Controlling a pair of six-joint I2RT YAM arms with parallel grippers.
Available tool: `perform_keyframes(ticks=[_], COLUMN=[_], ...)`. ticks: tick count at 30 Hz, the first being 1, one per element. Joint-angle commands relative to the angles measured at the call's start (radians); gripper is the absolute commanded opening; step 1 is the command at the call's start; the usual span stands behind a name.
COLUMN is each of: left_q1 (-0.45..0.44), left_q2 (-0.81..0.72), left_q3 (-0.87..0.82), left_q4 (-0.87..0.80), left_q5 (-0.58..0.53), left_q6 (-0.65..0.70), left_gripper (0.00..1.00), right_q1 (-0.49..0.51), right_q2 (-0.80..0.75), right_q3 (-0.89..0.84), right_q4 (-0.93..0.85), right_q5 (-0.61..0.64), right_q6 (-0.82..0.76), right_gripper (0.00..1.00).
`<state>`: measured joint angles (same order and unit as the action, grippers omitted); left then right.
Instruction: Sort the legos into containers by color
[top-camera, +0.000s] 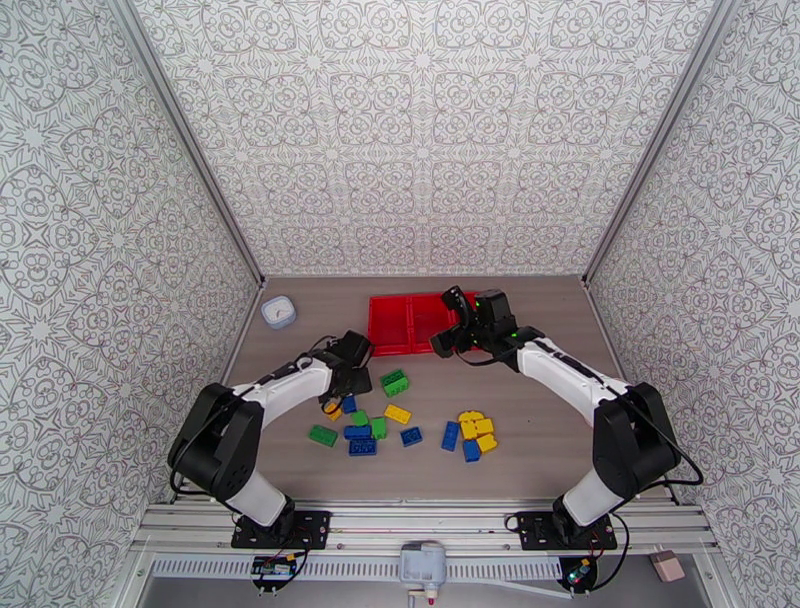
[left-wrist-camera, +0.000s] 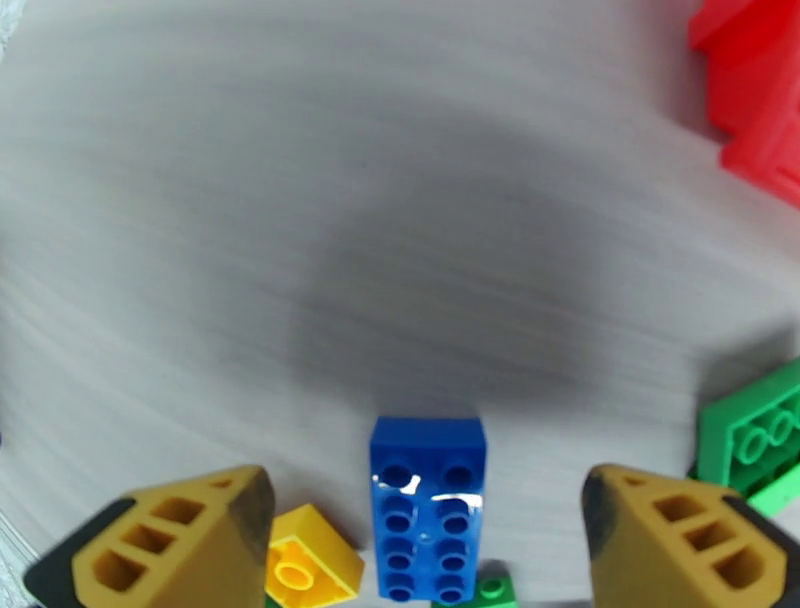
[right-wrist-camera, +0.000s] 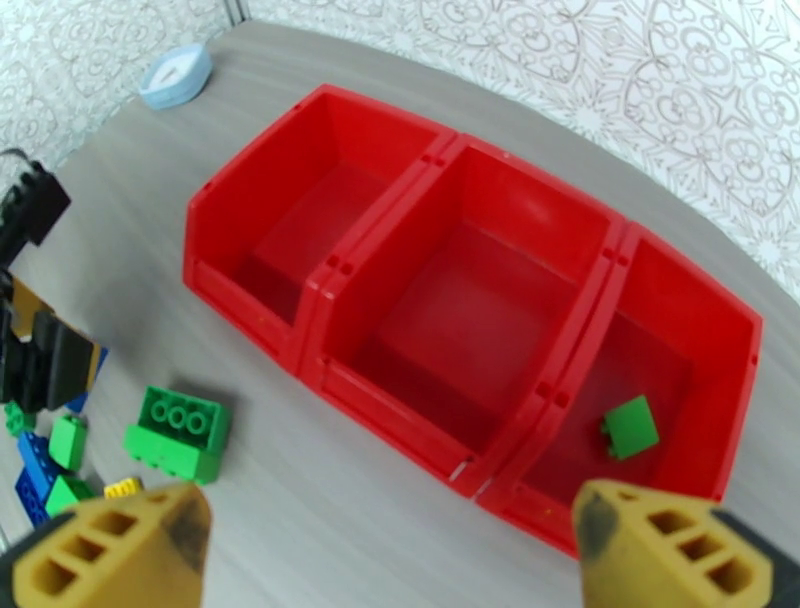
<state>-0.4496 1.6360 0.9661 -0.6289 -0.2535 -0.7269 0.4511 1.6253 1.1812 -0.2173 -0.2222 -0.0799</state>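
— What is the surface like?

— A grey, wood-grained worktop, closed in on three sides by walls papered in a pale ornamental pattern, with metal posts in the far corners and a metal rail along the near edge where the arms are bolted.

— And the legos?

— Most legos lie loose mid-worktop, blue, yellow and green mixed. The red tray sits toward the back, with a small white cup to its left. From the right wrist, one small green brick lies in the compartment farthest from the cup.

— The claws?

— The right claw hangs over the tray's near edge, jaws spread wide, nothing between them. The left claw is low over the pile, jaws apart on either side of a blue brick and touching neither of its sides.

— What is hard to read?

— From above, the right wrist covers the tray's right end. In the left wrist view the worktop is smeared with blur. There, a yellow brick is partly behind the left fingertip, a green brick is cut by the right edge, and just a corner of the tray shows at top right. The left arm hides part of the pile from above.
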Motion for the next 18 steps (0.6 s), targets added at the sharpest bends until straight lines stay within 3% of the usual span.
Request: perform_keyframes(ticks=[1,12,18], left_q1=[0.003,-0.004,-0.018], left_q2=[0.042,0.082,0.056], left_q3=[0.026,0.04,0.044], left_q4=[-0.029,-0.032,-0.03], left_q5=[0.04,0.048,0.036], left_q6=[-0.02,-0.02,-0.025], left_gripper=[0.75,0.45,0.37], right_q1=[0.008,0.011,0.01], right_q2=[-0.001,-0.013,-0.031], right_q3=[-0.009,-0.018,-0.027], right_q4=[-0.014,-0.017,-0.018], right_q5=[-0.005,0.006,0.007], right_q6=[-0.019,-0.011,-0.004], right_gripper=[1.0,1.0,1.0])
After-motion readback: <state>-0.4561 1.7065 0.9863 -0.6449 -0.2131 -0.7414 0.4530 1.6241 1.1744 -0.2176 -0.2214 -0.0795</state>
